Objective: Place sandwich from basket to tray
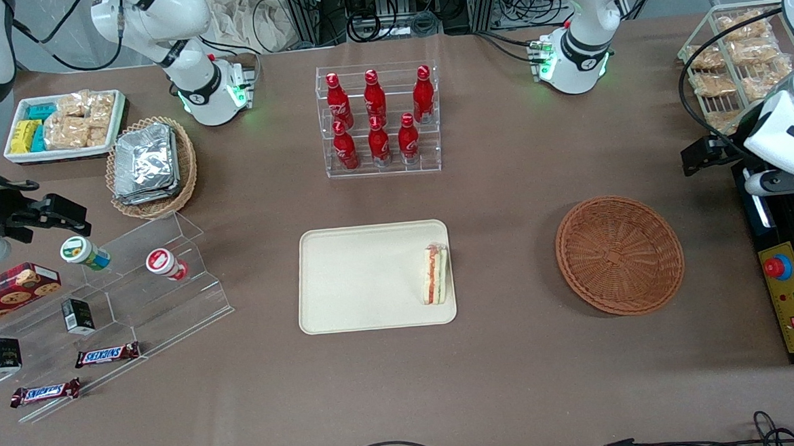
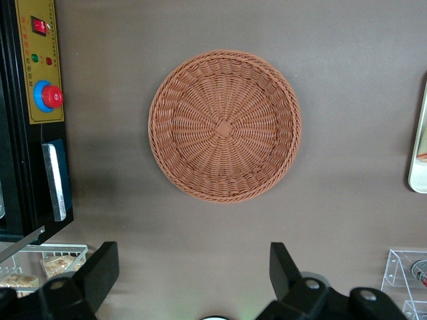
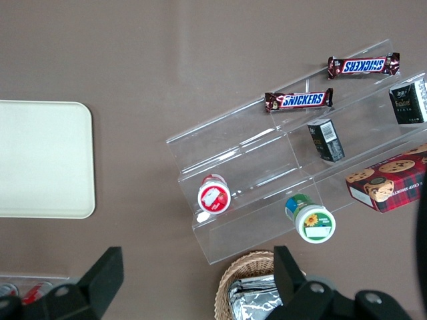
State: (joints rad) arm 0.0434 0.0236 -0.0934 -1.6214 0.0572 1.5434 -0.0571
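Sandwich (image 1: 435, 273): triangular wedge of white bread, red-orange and green filling showing along its edge, lying on the tray at the end nearest the basket, close against the rim.

Then by size, largest down:

Tray (image 1: 359, 279): flat, cream-beige, rectangular with rounded corners and a low raised rim; bare apart from the sandwich; central on the brown table (image 1: 514, 380), nearer the front camera than the bottle rack. One rounded edge of it also seen from the left wrist (image 2: 419, 153) and one end from the right wrist (image 3: 40, 160).

Basket (image 1: 619, 255): round, shallow, reddish-brown wicker, nothing inside, well apart from the tray toward the working arm's end of the table. Weave radiating from a small square centre, seen plainly from the left wrist (image 2: 225, 125).

Clear rack of red bottles (image 1: 378, 118): farther from the front camera than the tray.

Gripper (image 2: 193, 270): raised above the table beside the basket, black fingers (image 2: 100, 270) spread wide apart, holding nothing, touching nothing. In the front view, at the working arm's end of the table (image 1: 706, 154), dark and partly hidden.

Emergency-stop box with red button (image 1: 778, 267): just beside the basket, toward the table's end.
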